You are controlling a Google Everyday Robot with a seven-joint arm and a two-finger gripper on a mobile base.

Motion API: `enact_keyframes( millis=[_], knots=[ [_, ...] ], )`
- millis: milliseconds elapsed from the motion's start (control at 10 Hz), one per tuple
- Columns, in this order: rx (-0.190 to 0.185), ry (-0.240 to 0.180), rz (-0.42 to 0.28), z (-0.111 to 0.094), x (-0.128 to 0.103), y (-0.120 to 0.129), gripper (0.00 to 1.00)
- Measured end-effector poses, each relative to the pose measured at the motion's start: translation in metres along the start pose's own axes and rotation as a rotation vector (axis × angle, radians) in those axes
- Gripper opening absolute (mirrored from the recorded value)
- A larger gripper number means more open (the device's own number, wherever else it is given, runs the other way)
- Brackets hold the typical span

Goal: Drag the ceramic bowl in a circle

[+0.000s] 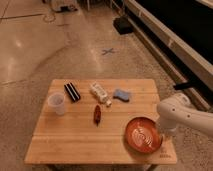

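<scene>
Where the wooden table (pixel 75 142) comes nearest the viewer, at its front right corner, sits the ceramic bowl (pixel 140 136). It is wide, shallow and round, glossy orange-red with a darker rim. It stands upright, close to both the front and the right edge of the table. The robot's white arm (pixel 187 116) reaches in from the right. The gripper (pixel 163 136) is low at the bowl's right rim, and it is not possible to tell whether it is clenched on the rim or released.

The bowl is probably rigid, fairly heavy and brittle. Its slick glaze should slide easily on the wood but could slip out of a light pinch. The rim wall on the right side looks like the best place to hold it. Any circle is safer swept inward, away from the nearby edges.

Further back, near the table's middle, lies a small dark red object (pixel 96 114). A translucent white cup (pixel 56 103) stands to the left. Along the far side are a black block (pixel 72 92), a white bottle (pixel 100 93) on its side, and a blue sponge (pixel 121 94), all well apart from the bowl. Beyond the table is polished floor with a blue cross mark (pixel 108 51)
</scene>
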Motion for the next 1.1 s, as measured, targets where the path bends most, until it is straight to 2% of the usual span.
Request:
enact_keyframes(
  millis=[200,400,700,800,900,1100],
  knots=[
    [-0.003,0.009,0.005,-0.001,-0.007,0.006,0.21],
    [-0.006,0.003,-0.005,0.000,-0.010,0.011,0.37],
    [-0.003,-0.040,-0.040,0.010,-0.015,0.004,0.68],
    [-0.006,-0.052,-0.047,0.015,-0.019,0.004,0.75],
    [-0.008,-0.065,-0.056,0.020,-0.023,0.002,0.80],
    [-0.012,-0.080,-0.063,0.024,-0.028,0.003,0.80]
  ],
)
